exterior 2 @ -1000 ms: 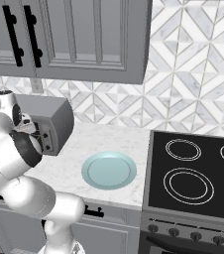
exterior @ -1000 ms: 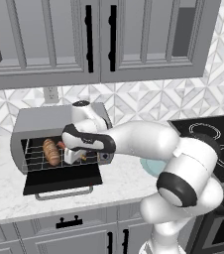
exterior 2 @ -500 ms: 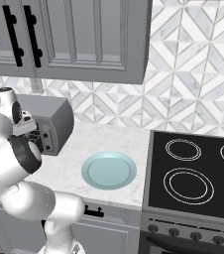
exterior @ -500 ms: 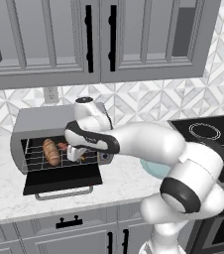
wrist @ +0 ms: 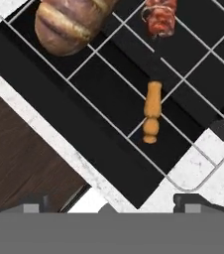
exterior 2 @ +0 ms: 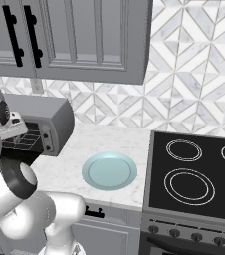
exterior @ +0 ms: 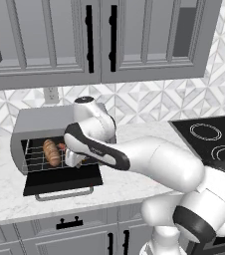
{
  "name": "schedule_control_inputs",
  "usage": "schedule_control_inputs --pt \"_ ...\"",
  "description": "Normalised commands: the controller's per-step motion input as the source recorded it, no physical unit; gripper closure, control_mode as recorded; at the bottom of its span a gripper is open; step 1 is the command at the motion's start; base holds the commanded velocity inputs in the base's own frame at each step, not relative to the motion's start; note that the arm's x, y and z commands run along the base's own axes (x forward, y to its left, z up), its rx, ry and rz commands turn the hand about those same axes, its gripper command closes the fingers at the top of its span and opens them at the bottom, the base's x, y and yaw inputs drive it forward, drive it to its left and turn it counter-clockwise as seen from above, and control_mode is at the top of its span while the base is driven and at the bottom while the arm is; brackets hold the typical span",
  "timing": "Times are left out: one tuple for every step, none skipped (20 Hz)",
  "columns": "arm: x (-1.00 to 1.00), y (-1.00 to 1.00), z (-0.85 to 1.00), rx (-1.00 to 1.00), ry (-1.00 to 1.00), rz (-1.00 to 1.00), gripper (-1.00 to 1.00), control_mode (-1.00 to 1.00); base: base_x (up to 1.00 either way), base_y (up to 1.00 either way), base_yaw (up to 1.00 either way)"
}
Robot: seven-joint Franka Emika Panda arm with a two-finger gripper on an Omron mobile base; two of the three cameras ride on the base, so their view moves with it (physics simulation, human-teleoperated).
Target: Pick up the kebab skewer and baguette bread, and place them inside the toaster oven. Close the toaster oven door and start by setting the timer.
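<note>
On the toaster oven (exterior: 32, 130) rack, baguette bread (wrist: 69, 22) flanks the kebab skewer (wrist: 156, 69); gripper (wrist: 111, 204) spread wide, empty.

Wall cabinets: grey panelled upper cabinet doors (exterior: 50, 40) with long black bar handles (exterior: 89, 37), hung above the counter.
Backsplash: white and pale grey tiled wall of diamond pattern (exterior 2: 204, 74), with a white outlet plate (exterior: 50, 93) set in it.
Counter: white speckled marble worktop (exterior 2: 109, 142), reaching to the stove's left edge.
Stove: black glass cooktop with white ring burners (exterior 2: 191, 177), a row of dark knobs (exterior 2: 186, 233) along its front.
Base cabinets: grey drawers with black pulls (exterior: 68, 223) under the counter's front edge.
Light: even, soft, without hard shadows.
</note>
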Motion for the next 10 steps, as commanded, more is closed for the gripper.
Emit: schedule_control_inputs --pt "-0.64 0.0 0.0 0.05 0.0 -0.33 -1.0 -1.0 0.0 0.0 0.0" --pt "-0.54 0.0 0.0 0.07 0.0 -0.36 -1.0 -1.0 0.0 0.0 0.0" --pt "-0.59 0.0 0.0 0.06 0.0 -0.43 -1.0 -1.0 0.0 0.0 0.0" --pt "-0.59 0.0 -0.09 0.06 0.0 -0.51 -1.0 -1.0 0.0 0.0 0.0" --pt "-0.52 0.0 -0.19 0.05 0.0 -0.56 -1.0 -1.0 0.0 0.0 0.0" --pt "-0.2 0.0 -0.24 0.04 0.02 -0.59 -1.0 -1.0 0.0 0.0 0.0" --pt "0.0 0.0 -0.26 0.03 0.07 -0.62 -1.0 -1.0 0.0 0.0 0.0" --pt "0.03 0.0 -0.19 0.02 0.06 -0.59 -1.0 -1.0 0.0 0.0 0.0" --pt "0.18 0.0 -0.14 0.0 0.0 -0.43 -1.0 -1.0 0.0 0.0 0.0" --pt "0.05 0.0 -0.21 0.0 0.0 -0.37 -1.0 -1.0 0.0 0.0 0.0"
